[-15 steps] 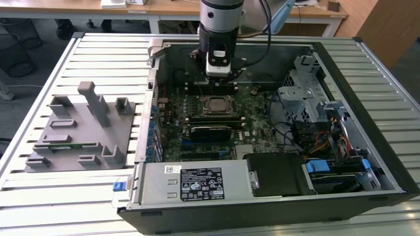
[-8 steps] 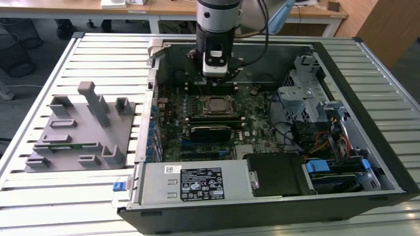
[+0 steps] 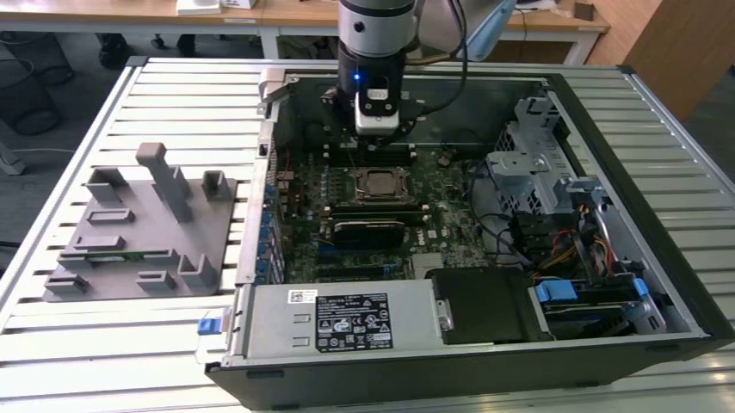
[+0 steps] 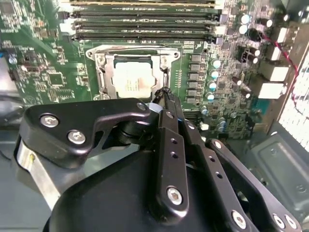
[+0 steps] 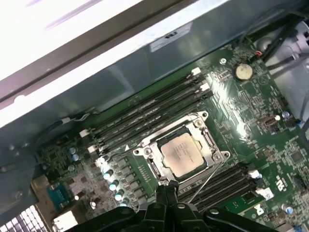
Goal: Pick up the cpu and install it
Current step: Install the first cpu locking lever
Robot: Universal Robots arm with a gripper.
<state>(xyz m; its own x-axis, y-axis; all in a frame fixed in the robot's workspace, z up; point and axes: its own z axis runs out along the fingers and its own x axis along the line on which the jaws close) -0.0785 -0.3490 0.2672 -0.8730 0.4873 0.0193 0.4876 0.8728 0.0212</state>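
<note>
The cpu (image 3: 377, 182) lies flat, silver lid up, inside the socket (image 3: 351, 172) on the motherboard (image 3: 301, 225), roughly mid-board in the open computer case (image 3: 643, 112). The gripper (image 3: 377, 148) hangs over the socket's far edge, clenched and empty. In both wrist views the fingertips (image 5: 166, 188) (image 4: 164, 93) are pressed together with nothing between them, just beside the cpu (image 5: 182, 153) (image 4: 133, 79) at the socket frame (image 5: 205, 131) (image 4: 101, 67); whether they touch it cannot be told. Memory slots (image 5: 145, 112) run beside the socket. A grey fixture (image 3: 138, 232) sits on the slatted table (image 3: 172, 95), on the exterior view's left, close beside the case.
</note>
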